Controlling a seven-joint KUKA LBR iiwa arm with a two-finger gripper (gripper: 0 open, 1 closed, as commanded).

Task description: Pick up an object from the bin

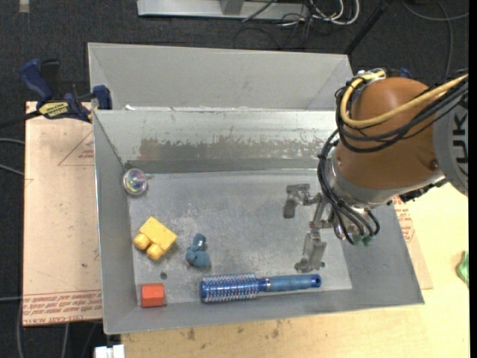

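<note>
- Blue hairbrush (257, 286) lies flat along the near edge of the grey metal bin (223, 136), at 6 o'clock on the bin floor, with its bristled head toward 7 o'clock and its smooth handle pointing toward 4 o'clock
- The end effector (305, 226) is low at the 3 o'clock side of the floor, its 2 fingers (297, 198) spread wide: 1 toward 2 o'clock, the other toward 4 o'clock, with bare grey floor showing between them
- The 4 o'clock finger ends just beside the tip of the hairbrush handle, on the handle's 12 o'clock side; whether the 2 touch cannot be told
- Above the fingers sits the arm's rounded orange cover (384, 136), with yellow and black cables (356, 228) looped about it, reaching in over the bin's 3 o'clock wall
- A yellow block (155, 237) made of 2 joined pieces lies at 8 o'clock, well apart from the end effector
- A small blue lump-shaped toy (197, 252) lies near the yellow block, on its 4 o'clock side, and close to the 11 o'clock side of the brush head
- A red cube (152, 295) sits in the 7 o'clock corner, near the bristled end of the hairbrush
- A clear glassy ball (135, 181) rests at 10 o'clock, close to where the floor meets the far and left walls
</note>
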